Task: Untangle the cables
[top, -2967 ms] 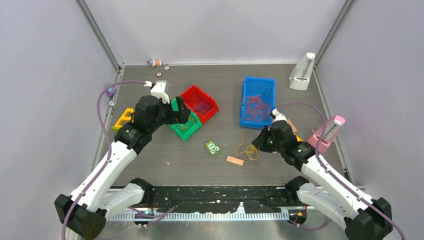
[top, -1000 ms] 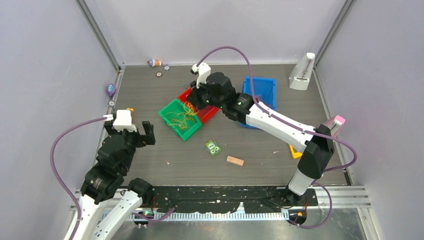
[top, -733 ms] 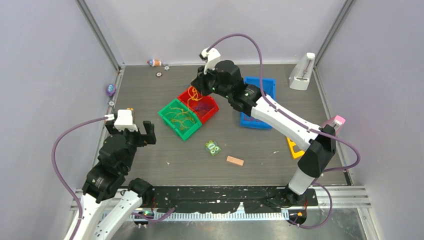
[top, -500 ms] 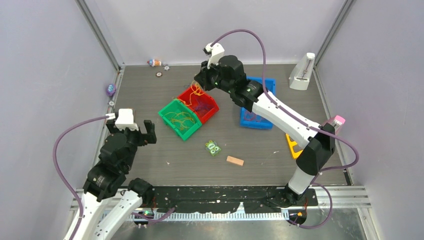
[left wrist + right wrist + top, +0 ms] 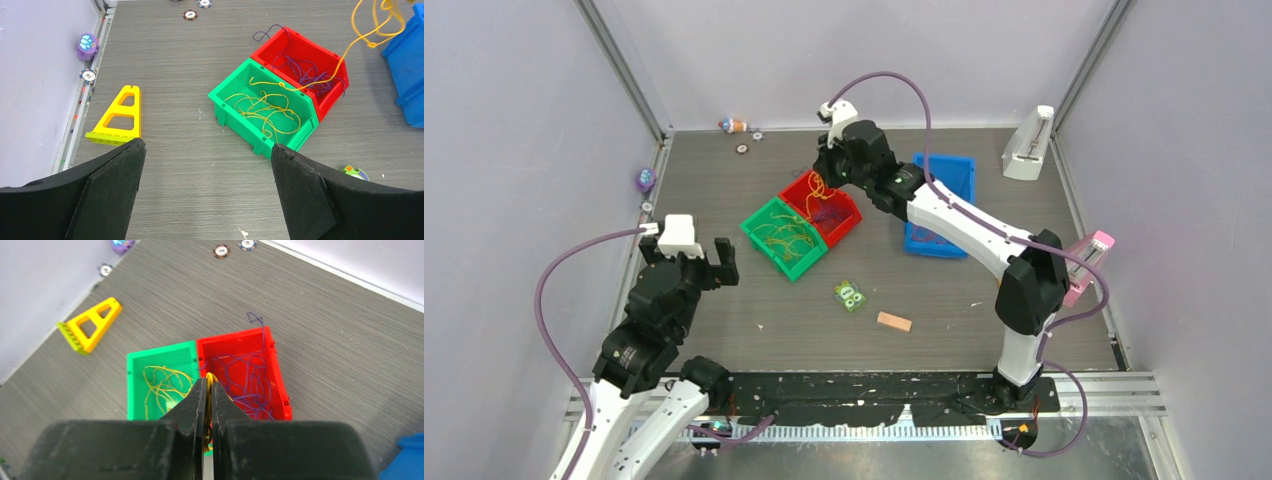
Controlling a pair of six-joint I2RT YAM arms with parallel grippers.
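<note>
Well above the red bin's (image 5: 234, 334) rim, right fingers (image 5: 197, 398) pinch yellow cable (image 5: 209, 378).

Green bin (image 5: 237, 122) touches red bin (image 5: 306, 41); 2 discs (image 5: 190, 15), perhaps chips, lie beyond.

Robot lab test cell, pretty obvious. Dark grey wood-grain bench (image 5: 724, 180) boxed in by plain pale lilac wall panels (image 5: 524, 120). Bare aluminium frame posts (image 5: 622, 70) at far corners. White-and-black robot arms (image 5: 964, 227) bolted along near edge. Random test props around: white metronome-shaped gadget (image 5: 1028, 145) in far right corner, yellow plastic triangle block (image 5: 112, 136) by left edge.
</note>
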